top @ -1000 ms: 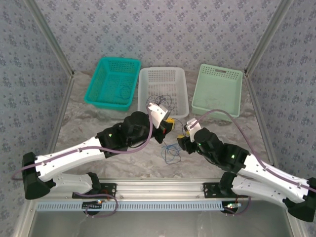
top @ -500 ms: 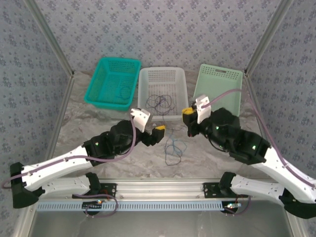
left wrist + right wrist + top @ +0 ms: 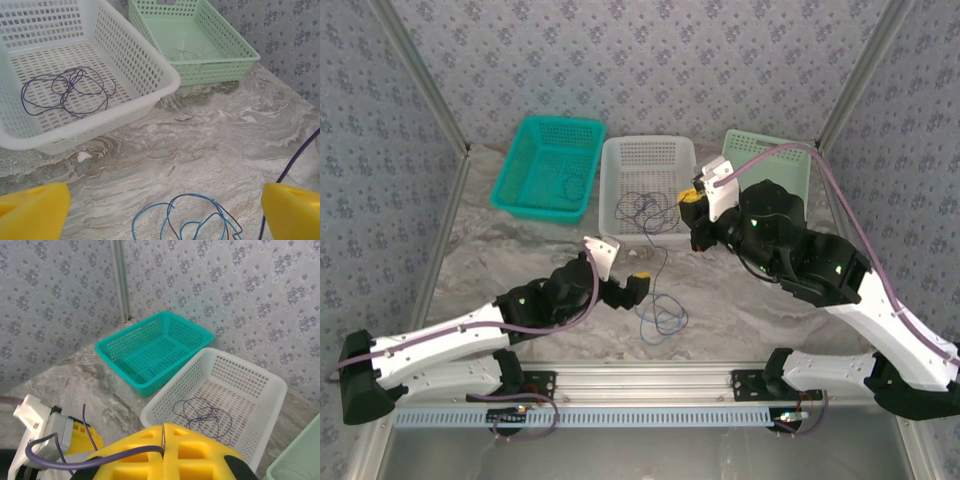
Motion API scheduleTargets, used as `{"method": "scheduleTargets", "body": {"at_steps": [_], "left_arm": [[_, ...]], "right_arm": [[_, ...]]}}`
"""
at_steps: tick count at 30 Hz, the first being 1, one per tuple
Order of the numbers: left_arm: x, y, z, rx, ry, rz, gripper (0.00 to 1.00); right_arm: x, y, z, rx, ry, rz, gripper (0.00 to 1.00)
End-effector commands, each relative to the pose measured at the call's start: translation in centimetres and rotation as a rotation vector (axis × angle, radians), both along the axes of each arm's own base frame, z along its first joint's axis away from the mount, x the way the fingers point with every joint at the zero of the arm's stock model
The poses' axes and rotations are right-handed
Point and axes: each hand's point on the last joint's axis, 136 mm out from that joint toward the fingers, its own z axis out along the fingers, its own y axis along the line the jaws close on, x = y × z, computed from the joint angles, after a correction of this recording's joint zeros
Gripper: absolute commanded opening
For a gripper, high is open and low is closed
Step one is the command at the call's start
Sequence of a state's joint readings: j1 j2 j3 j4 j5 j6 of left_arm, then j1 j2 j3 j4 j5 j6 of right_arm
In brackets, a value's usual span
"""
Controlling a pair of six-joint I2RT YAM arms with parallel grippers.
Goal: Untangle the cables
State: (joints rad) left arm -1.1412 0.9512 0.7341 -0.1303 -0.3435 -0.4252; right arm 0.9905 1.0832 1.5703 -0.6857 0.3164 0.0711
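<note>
1. I see the desk (image 3: 520,260) as a grey-veined, marble-look top. Floral wallpaper (image 3: 640,60) closes it in on three sides, and bare metal posts (image 3: 420,80) slant up the corners.
2. Three baskets stand in a row along the far side: a teal basket (image 3: 535,135) on the left, a white basket (image 3: 620,150) in the middle and a green basket (image 3: 775,146) on the right.
3. The cables are spread about. A purple tangle (image 3: 67,92) lies flat on the floor of the white basket. A thin dark loop (image 3: 570,185) lies in the teal one, and a pale wire (image 3: 187,52) lies in the green one.
4. A bunch of blue loops (image 3: 662,318) lies on the bare desk, near the middle and towards the near edge.
5. A purple strand (image 3: 663,262) climbs from those blue loops up towards my right claw (image 3: 692,205).
6. My left arm lies low, stretched from the near left corner towards the middle of the desk. The left claw (image 3: 160,215) sits well above the surface with its jaws spread wide and nothing in them. From its wrist camera, the blue loops lie on the desk between the two yellow fingertips (image 3: 35,207).
7. My right arm is raised and bent at the elbow. Its claw sits over the near right corner of the white basket and points left.
8. The right claw is pressed fully closed. The wrist camera shows a fine line at the seam of the pads, which I read as the purple strand pinched there.
</note>
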Motion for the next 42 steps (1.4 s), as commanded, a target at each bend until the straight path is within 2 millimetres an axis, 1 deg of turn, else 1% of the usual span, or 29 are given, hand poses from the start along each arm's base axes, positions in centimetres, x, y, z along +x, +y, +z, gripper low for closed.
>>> {"method": "scheduleTargets", "body": {"at_steps": [1,8,13,15,20,24,26,28,30,33,38,40,42], "left_arm": [[-0.5,-0.5,0.1,-0.057,0.005,-0.021,0.99],[-0.5,0.1,-3.0,-0.046,0.038,0.006,0.99],[-0.4,-0.2,-4.1,-0.038,0.051,0.011,0.99],[-0.4,-0.7,-4.4,-0.029,0.061,0.001,0.99],[-0.2,-2.1,-5.5,-0.007,0.086,-0.022,0.99],[0.0,-3.4,-6.7,0.028,0.112,-0.038,1.00],[0.1,-4.1,-6.8,0.027,0.116,-0.050,0.99],[0.0,-4.8,-6.3,0.006,0.105,-0.074,0.99],[-0.2,-5.7,-5.2,-0.032,0.080,-0.110,0.99],[-1.4,-7.1,-4.1,-0.052,0.019,-0.197,0.99],[-3.0,-8.8,-3.5,-0.032,-0.056,-0.285,0.99],[-3.0,-9.4,-3.2,-0.037,-0.088,-0.293,1.00],[-2.5,-10.0,-2.8,-0.028,-0.121,-0.283,0.99]], "right_arm": [[0.3,-1.5,3.6,0.032,-0.085,-0.054,0.00],[-0.1,-2.8,9.6,0.118,-0.193,-0.075,0.00],[-0.2,-3.4,13.4,0.160,-0.259,-0.087,0.00],[-0.3,-3.3,14.8,0.181,-0.280,-0.081,0.00],[-0.4,-2.8,17.1,0.228,-0.307,-0.060,0.00],[-0.5,-2.8,19.1,0.288,-0.330,-0.056,0.00],[-0.4,-2.8,19.8,0.306,-0.334,-0.061,0.00],[-0.3,-2.7,20.0,0.314,-0.329,-0.060,0.00],[-0.1,-2.3,19.9,0.312,-0.317,-0.053,0.00],[0.4,-2.2,19.4,0.304,-0.304,-0.069,0.00],[0.8,-2.3,19.3,0.323,-0.284,-0.081,0.00],[0.8,-2.2,19.3,0.335,-0.277,-0.072,0.00],[0.6,-1.9,19.3,0.350,-0.266,-0.057,0.00]]}}
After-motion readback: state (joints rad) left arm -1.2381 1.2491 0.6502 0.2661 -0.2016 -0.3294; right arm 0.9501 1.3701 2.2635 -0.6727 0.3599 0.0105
